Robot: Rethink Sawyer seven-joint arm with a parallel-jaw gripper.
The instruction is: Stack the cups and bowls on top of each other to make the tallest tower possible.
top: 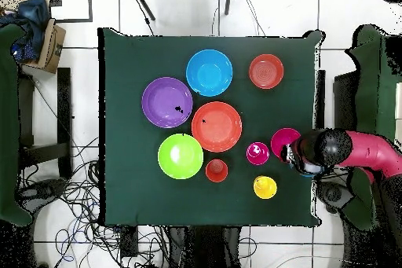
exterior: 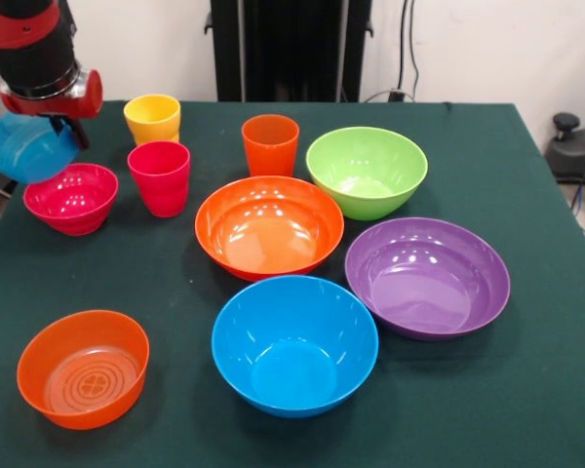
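Note:
My gripper [exterior: 51, 122] hangs at the table's left edge, shut on the small translucent blue bowl [exterior: 21, 148], which tilts in the air just above the small magenta bowl [exterior: 71, 198]. The yellow cup [exterior: 152, 118], red-pink cup [exterior: 160, 177] and orange cup [exterior: 270, 144] stand upright in the back row. The large orange bowl [exterior: 269, 226], lime bowl [exterior: 367, 172], purple bowl [exterior: 427, 276], blue bowl [exterior: 294, 344] and small translucent orange bowl [exterior: 83, 369] each sit alone. No tower shows. In the overhead view the arm [top: 322, 151] covers the held bowl beside the magenta bowl [top: 281, 139].
The green cloth-covered table [exterior: 526, 390] ends close to the left of the magenta bowl. The black pedestal [exterior: 288, 49] stands behind the far edge. Bare cloth lies at the front right and between the magenta and translucent orange bowls.

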